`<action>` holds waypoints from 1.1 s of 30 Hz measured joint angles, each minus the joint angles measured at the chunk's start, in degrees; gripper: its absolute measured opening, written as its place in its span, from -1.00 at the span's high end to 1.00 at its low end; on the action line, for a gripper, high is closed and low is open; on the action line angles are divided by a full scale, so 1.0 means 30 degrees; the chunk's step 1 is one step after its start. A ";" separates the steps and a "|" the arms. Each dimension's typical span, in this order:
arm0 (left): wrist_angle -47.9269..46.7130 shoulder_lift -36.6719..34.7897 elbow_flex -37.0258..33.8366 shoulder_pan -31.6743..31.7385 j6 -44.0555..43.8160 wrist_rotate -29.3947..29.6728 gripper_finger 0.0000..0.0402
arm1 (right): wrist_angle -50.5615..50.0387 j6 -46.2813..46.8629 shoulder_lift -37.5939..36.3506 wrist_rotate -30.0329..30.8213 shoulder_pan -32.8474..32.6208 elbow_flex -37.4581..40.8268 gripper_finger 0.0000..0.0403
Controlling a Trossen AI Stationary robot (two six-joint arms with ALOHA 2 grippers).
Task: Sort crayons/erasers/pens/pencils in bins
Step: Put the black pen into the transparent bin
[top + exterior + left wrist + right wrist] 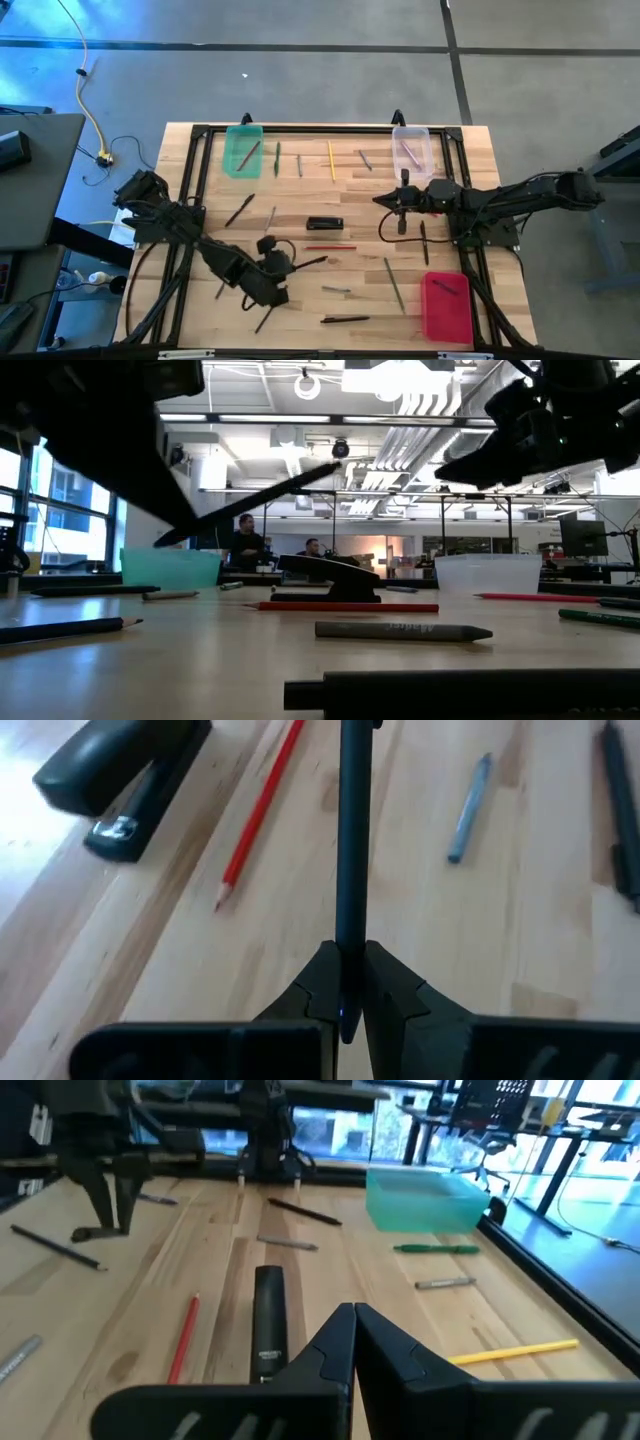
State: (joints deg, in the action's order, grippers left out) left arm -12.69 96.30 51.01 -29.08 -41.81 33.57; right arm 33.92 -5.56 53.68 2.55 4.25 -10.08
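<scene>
My left gripper [290,266] is at the table's near left, shut on a slim dark pen [310,263] that sticks out toward the table's right and slants up in the low view [260,500]. My right gripper [386,200] hovers shut and empty right of centre, above the table, seen also in its wrist view [352,1330]. The green bin [243,150] and the clear bin [411,148] stand at the far edge. The red bin [445,305] is near right. A red pencil [330,247] and a yellow pencil [331,160] lie flat on the wood. My left gripper pinches the dark pen near its one end [349,952] between its two fingers. The pen runs on straight ahead, along the fingers rather than across them. It is lifted clear of the table, its free end [335,467] tilted upward.
A black stapler [324,223] lies at the centre. Loose pens, pencils and crayons are scattered over the wood, among them a grey crayon [403,631], a green pen [435,1250] and a dark pen [345,320] near the front edge. A black frame [300,128] borders the table.
</scene>
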 joint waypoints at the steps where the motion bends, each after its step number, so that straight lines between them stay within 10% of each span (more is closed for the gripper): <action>1: 0.1244 -0.0173 -0.0449 0.0218 0.0367 -0.0024 0.97 | 0.0464 0.0188 -0.0002 0.0005 0.0000 0.0337 1.00; 14: 1.8874 -0.1570 -0.6809 0.2802 0.5017 -0.1158 0.97 | 0.3862 0.3803 0.0105 -0.2018 -0.0628 0.1112 1.00; 33: 2.1179 -0.1570 -0.5698 0.5508 0.6005 -0.2174 0.97 | 1.0490 0.5718 0.8097 0.0754 -0.3723 -0.2914 0.30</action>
State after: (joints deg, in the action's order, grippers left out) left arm 50.85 91.59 33.92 -12.56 -23.79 27.05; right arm 65.39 11.59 77.97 4.81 -6.92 -18.82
